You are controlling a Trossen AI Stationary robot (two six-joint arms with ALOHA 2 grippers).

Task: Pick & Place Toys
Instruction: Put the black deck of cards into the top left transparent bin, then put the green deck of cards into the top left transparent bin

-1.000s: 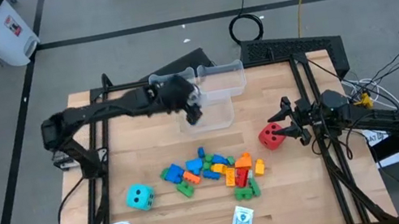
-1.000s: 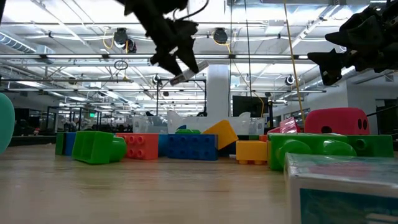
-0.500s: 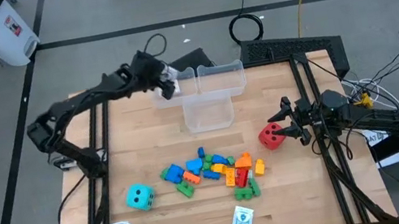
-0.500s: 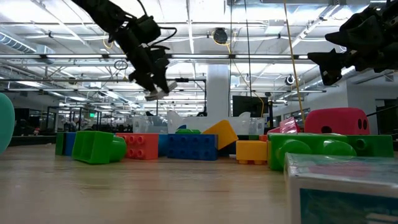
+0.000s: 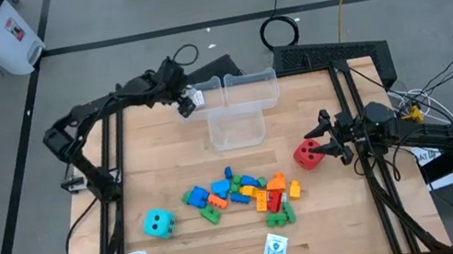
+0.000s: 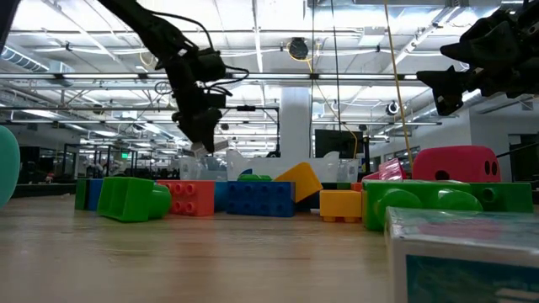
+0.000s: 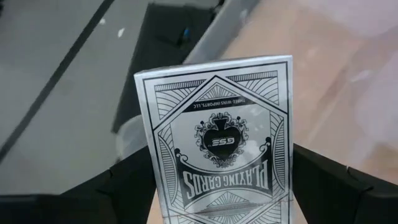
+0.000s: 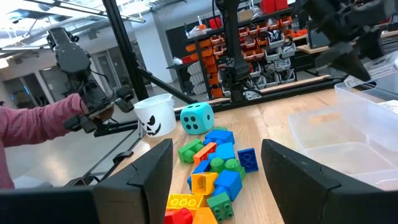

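The left gripper [image 5: 188,102], clamped on a playing-card pack [image 7: 217,140] held upright between its fingers, hung at the table's far edge, at the left edge of a group of 3 clear bins [image 5: 241,106]. The right gripper [image 5: 327,139] waited half-open, just beside the red die [image 5: 308,155].

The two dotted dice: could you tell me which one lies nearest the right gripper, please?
The red dotted die, just beside the right gripper; the cyan dotted die lies far across the table.
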